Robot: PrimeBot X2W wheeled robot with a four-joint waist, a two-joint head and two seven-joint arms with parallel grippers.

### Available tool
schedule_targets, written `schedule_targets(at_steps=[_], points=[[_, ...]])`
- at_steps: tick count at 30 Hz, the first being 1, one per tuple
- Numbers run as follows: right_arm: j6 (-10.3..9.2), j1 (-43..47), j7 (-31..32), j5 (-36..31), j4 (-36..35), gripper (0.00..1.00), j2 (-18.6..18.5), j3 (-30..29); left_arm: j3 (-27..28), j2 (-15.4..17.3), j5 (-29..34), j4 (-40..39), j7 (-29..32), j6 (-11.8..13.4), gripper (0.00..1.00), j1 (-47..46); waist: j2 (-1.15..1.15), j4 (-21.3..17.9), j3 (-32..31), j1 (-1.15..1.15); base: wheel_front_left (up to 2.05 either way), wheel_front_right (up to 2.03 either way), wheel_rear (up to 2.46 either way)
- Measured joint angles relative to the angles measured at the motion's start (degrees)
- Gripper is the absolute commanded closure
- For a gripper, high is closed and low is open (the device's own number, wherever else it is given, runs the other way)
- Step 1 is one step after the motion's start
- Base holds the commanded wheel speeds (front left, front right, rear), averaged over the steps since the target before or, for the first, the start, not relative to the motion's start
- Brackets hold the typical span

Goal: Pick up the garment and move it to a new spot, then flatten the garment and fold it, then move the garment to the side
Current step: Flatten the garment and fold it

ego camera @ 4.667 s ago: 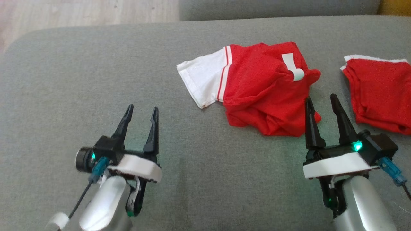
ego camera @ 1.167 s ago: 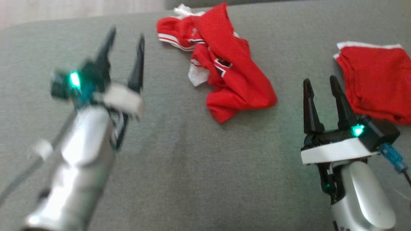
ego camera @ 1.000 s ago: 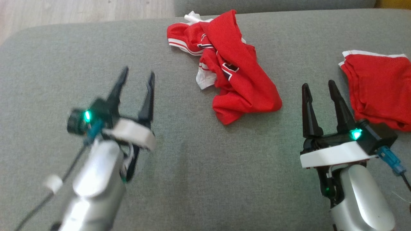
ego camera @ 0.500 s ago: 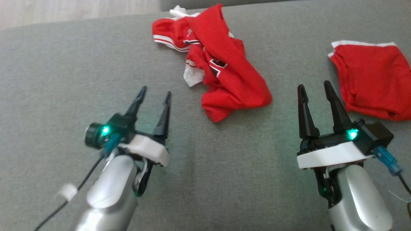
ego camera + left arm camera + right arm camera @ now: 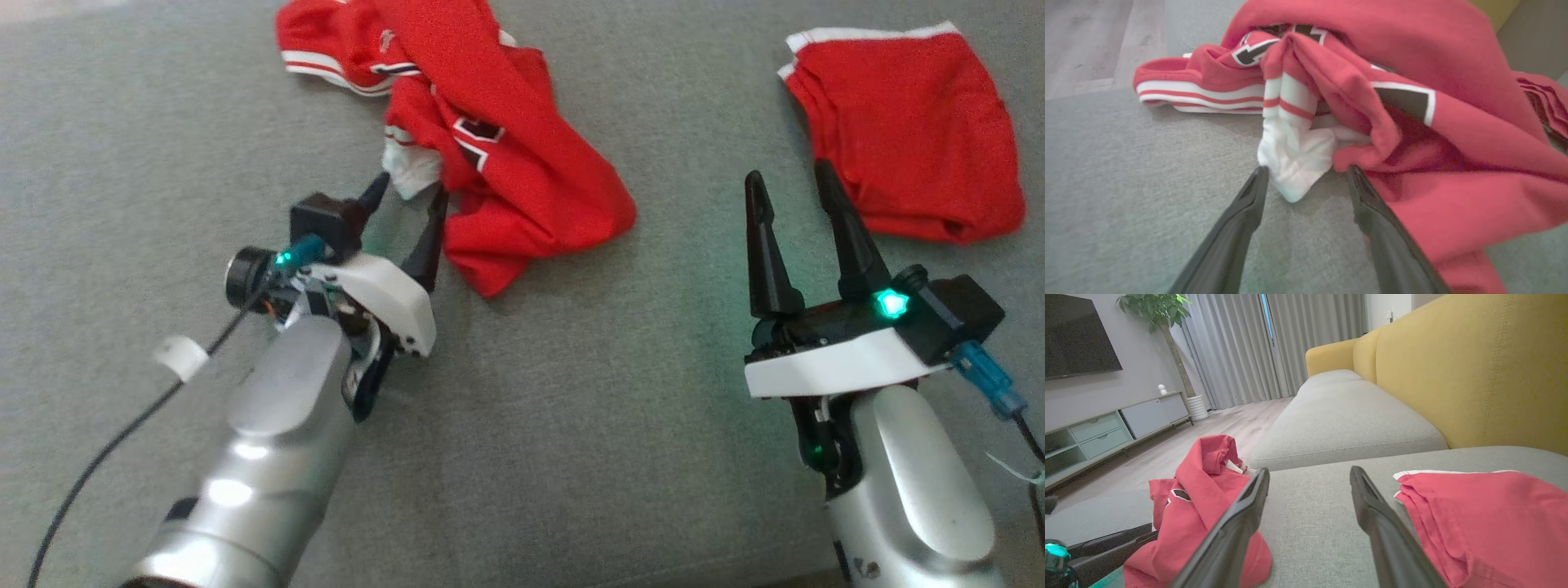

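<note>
left hand point(image 5: 411, 189) splayed, crumpled red garment point(image 5: 522, 171)

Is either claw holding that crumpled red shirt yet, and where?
Nothing held: left gripper open around its white cuff; right gripper open, empty.

Crumpled red garment point(image 5: 1453, 134), white sleeve tip point(image 5: 1296, 163) between spread left pincer point(image 5: 1306, 179)

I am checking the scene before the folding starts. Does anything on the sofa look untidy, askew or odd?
The red jersey lies crumpled in a heap on the sofa cushion, its white sleeve end poking between the fingers of the open left gripper. The other red garment, at the right, is neatly folded.
</note>
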Motion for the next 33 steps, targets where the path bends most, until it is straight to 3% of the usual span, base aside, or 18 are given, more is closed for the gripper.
schedule_targets(at_steps=[6,7,9,22,28,33], points=[[0.00,0.07,0.00,0.49,-0.13,0.00,0.00,-0.14,1.38,-0.44,-1.09,4.52,-1.63,1.44,0.00,-3.49,0.00,-1.97,1.82,0.00,0.00,0.00,0.00],[0.00,0.08,0.00,0.49,-0.13,0.00,0.00,-0.23,1.38,-0.44,-1.25,5.01,-1.88,1.43,0.18,-3.65,0.00,-2.05,1.90,0.00,0.00,0.00,0.00],[0.00,0.08,0.00,0.49,-0.13,0.00,0.00,-0.47,1.34,-0.58,-2.02,5.95,-2.83,0.97,1.00,-3.72,0.00,-1.95,1.80,-0.01,0.00,0.00,0.00],[0.00,0.32,0.00,0.40,1.14,0.00,0.00,-1.74,1.43,0.18,-3.02,6.69,-8.31,1.01,1.00,-3.26,0.00,2.80,-2.17,-0.02,0.00,0.00,0.00],[0.00,1.24,0.00,0.40,1.92,0.00,0.00,-1.99,2.86,6.12,-0.74,1.58,-9.45,4.01,1.00,-2.92,0.00,5.89,-5.04,-0.02,0.00,0.00,0.00],[0.00,2.24,0.00,0.58,2.46,0.00,0.00,-1.52,2.52,11.37,2.52,-2.25,-9.66,5.09,1.00,-2.91,0.00,7.79,-6.59,-0.02,0.00,0.00,0.00]])
